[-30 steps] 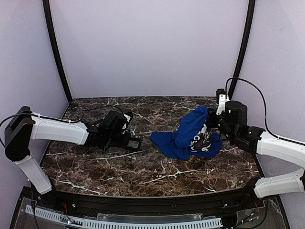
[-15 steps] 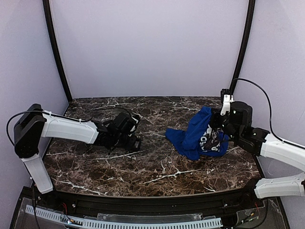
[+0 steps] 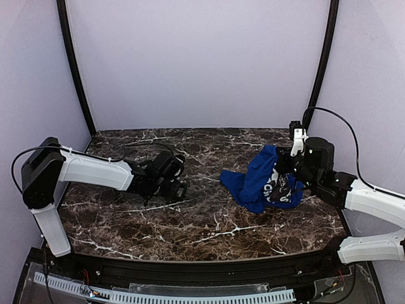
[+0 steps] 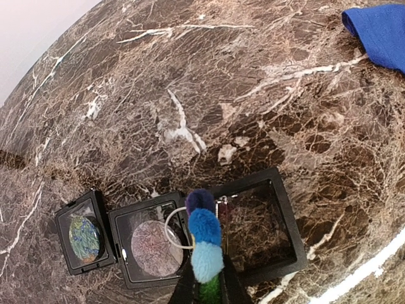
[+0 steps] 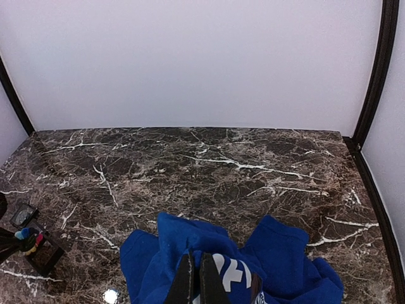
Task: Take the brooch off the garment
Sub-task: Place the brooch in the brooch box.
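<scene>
Now pinching the brooch (image 4: 204,237) in the near-shut left gripper (image 4: 205,288) just above the tray (image 4: 292,221), likely for dropping in. Right of the tray, garment (image 3: 256,180) clamped in the fully closed right gripper (image 5: 195,273), out of the way.

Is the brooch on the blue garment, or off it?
Off. The left gripper holds the brooch above the small black trays, well apart from the garment, which the right gripper pinches.
</scene>
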`<state>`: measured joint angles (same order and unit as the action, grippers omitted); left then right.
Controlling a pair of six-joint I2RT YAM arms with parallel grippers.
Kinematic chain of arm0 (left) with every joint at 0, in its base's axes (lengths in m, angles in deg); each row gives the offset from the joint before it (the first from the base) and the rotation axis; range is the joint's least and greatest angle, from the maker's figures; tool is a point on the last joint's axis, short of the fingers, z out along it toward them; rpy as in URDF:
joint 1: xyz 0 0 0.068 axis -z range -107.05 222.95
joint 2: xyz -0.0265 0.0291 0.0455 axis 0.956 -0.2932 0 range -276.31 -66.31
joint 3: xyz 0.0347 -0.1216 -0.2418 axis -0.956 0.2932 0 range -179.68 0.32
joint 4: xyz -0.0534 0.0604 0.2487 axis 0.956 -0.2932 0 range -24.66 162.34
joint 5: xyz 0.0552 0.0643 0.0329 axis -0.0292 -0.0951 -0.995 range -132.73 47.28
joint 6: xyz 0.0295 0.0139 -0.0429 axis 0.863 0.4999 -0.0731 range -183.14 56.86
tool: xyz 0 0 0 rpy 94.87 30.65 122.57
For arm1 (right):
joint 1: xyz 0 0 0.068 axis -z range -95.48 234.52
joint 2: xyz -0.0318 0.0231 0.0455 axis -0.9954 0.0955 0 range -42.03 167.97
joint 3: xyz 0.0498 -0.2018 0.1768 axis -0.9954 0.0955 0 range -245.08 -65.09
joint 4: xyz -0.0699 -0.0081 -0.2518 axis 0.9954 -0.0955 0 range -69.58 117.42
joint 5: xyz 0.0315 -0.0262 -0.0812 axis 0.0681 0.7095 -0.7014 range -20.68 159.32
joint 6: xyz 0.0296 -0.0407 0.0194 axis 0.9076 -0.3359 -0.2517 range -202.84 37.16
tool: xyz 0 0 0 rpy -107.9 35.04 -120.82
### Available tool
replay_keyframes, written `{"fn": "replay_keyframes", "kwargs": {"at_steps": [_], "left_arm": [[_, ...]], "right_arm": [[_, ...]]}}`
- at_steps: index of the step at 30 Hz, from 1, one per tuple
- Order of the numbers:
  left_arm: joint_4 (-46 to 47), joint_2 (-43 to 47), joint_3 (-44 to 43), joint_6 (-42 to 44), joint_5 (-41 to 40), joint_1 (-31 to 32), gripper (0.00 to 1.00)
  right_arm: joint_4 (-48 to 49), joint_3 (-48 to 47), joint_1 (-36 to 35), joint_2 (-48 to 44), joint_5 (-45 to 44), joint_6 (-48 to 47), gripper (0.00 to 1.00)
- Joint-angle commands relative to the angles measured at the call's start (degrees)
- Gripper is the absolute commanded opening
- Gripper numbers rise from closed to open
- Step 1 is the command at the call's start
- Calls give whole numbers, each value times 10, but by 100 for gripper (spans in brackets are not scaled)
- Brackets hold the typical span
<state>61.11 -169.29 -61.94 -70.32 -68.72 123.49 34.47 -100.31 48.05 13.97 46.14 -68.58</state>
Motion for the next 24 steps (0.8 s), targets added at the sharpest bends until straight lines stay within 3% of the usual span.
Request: {"fn": "replay_keyframes", "kwargs": {"at_steps": [1,5,18,23,24], "left_arm": [[-22,-14,-23,11,-17,5,8],[-27,-19,-28,16,-21,10,14],[-4,10,-8,18,64,13,49],[27,45,16,20,113,13,72],[37,53,24,20,121,12,76]], "right_arm": [[24,9,1,-9,9,6,0],[24,12,1,-11,10,5,0],[18,12,1,-13,21,3,1],[17,12,1,-17,39,2,19],[17,12,1,-16,41,1,29]]}}
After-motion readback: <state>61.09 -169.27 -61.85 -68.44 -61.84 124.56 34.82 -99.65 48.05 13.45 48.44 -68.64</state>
